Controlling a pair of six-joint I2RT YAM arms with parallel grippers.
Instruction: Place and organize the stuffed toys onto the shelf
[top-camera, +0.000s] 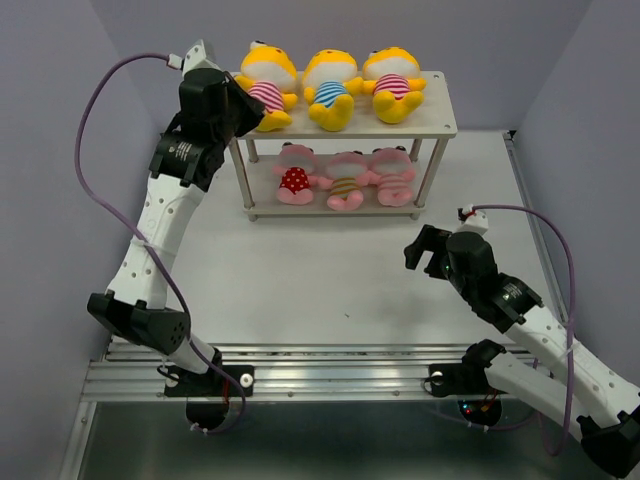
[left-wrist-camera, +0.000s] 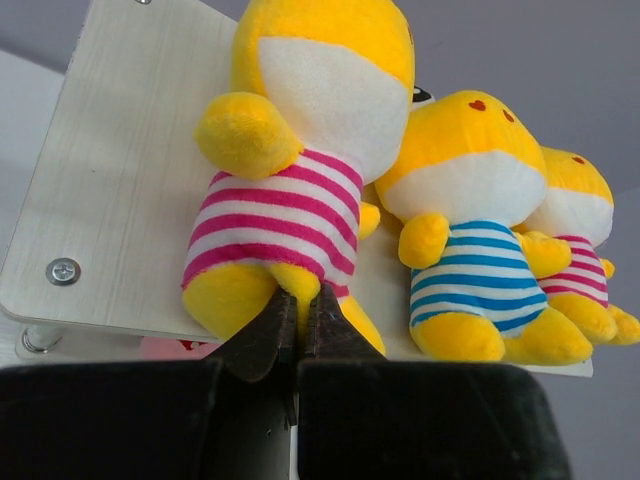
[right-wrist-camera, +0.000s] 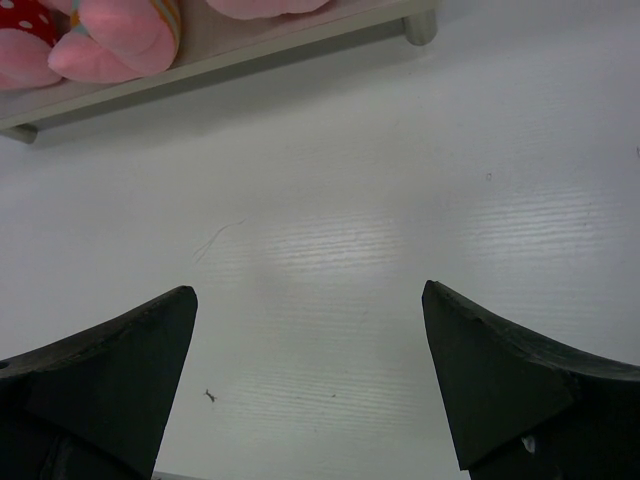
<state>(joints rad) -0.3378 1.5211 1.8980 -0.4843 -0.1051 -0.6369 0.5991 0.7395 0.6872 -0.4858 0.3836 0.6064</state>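
Black fingers (left-wrist-camera: 262, 338) of the left jaws sit closest, squeezed nearly together right under the foot of the yellow toy with pink stripes (left-wrist-camera: 275, 215). I cannot tell if they pinch a bit of its fluff or only touch it. That toy sits on the top board of the shelf (left-wrist-camera: 110, 180), at the left end.

Next to it are the yellow toy with blue stripes (left-wrist-camera: 475, 260) and another yellow one in pink stripes (left-wrist-camera: 580, 250). That makes three yellow toys on top. On the bottom board I count three pink toys: the red-dotted one (top-camera: 294, 180), the brown-striped one (top-camera: 346, 185) and the pink-striped one (top-camera: 394, 178). Six toys, all on the one shelf.

The right jaws are spread wide over the bare table (top-camera: 330, 270), holding nothing.

These toys look soft, light and squishy. I think they won't break or slip. Their heads are big, so one held by a foot may flop over. The round tummy looks like the best place to grab.
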